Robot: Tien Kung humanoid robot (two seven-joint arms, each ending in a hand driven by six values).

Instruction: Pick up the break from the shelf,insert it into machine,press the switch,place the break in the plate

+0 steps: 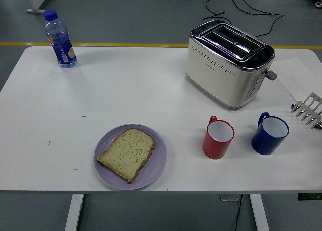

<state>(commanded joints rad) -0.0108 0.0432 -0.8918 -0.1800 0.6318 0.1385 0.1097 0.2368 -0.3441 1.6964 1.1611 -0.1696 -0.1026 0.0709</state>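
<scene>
A slice of bread (127, 153) lies flat on a purple plate (156, 170) near the table's front edge, left of centre. The cream and chrome toaster (229, 62) stands at the back right, its two top slots empty and its lever (271, 75) on the right end. A metal toast rack (308, 110) pokes in at the right edge with nothing visible in it. Neither of my hands shows anywhere in the head view.
A red mug (219, 138) and a blue mug (270, 134) stand side by side in front of the toaster. A blue water bottle (60, 39) stands at the back left corner. Cables run over the floor beyond the table.
</scene>
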